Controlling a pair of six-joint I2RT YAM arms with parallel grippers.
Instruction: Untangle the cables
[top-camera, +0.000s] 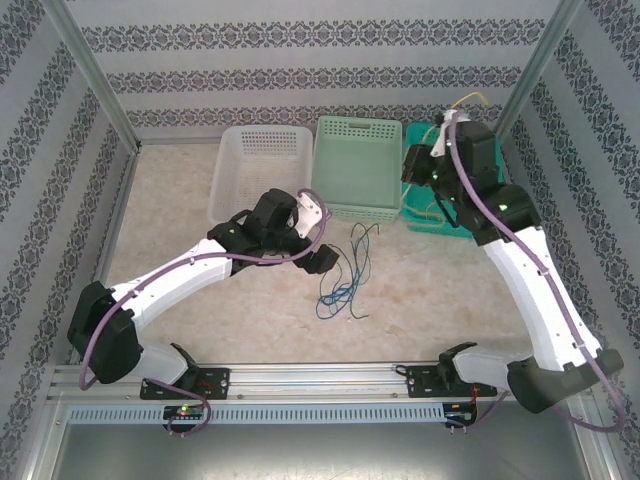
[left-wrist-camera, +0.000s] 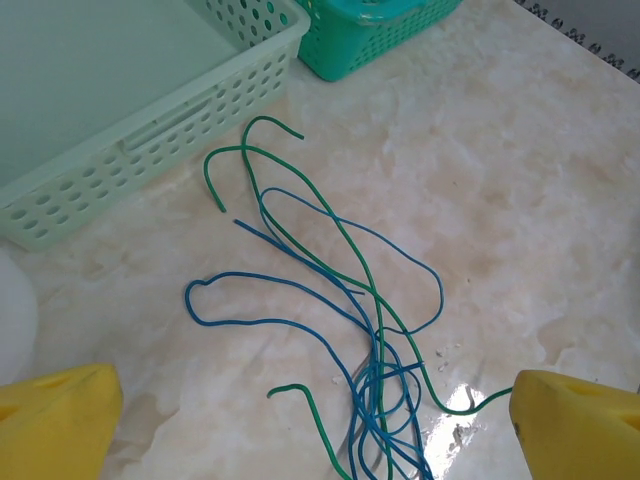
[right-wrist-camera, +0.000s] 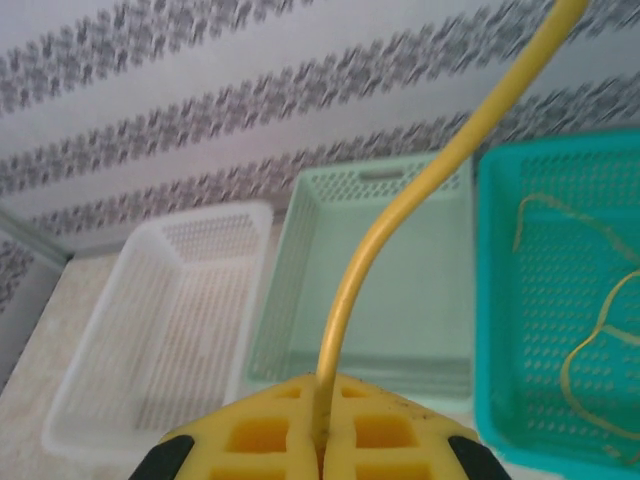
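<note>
A tangle of thin green and dark blue cables (top-camera: 345, 275) lies on the marbled table in front of the pale green basket. In the left wrist view the green cable (left-wrist-camera: 340, 225) crosses the blue cable (left-wrist-camera: 250, 279), and they knot together at the lower middle. My left gripper (left-wrist-camera: 315, 440) is open well above them, its yellow pads (left-wrist-camera: 55, 420) wide apart. Raised over the teal basket (top-camera: 415, 215), my right gripper (right-wrist-camera: 322, 440) is shut on a yellow cable (right-wrist-camera: 400, 220) that arcs up and right. More yellow cable (right-wrist-camera: 590, 350) lies inside that basket.
Three baskets stand in a row at the back: white (top-camera: 258, 170), pale green (top-camera: 358, 165) and teal. Patterned walls and metal posts enclose the table. Bare table lies to the left and near side of the tangle.
</note>
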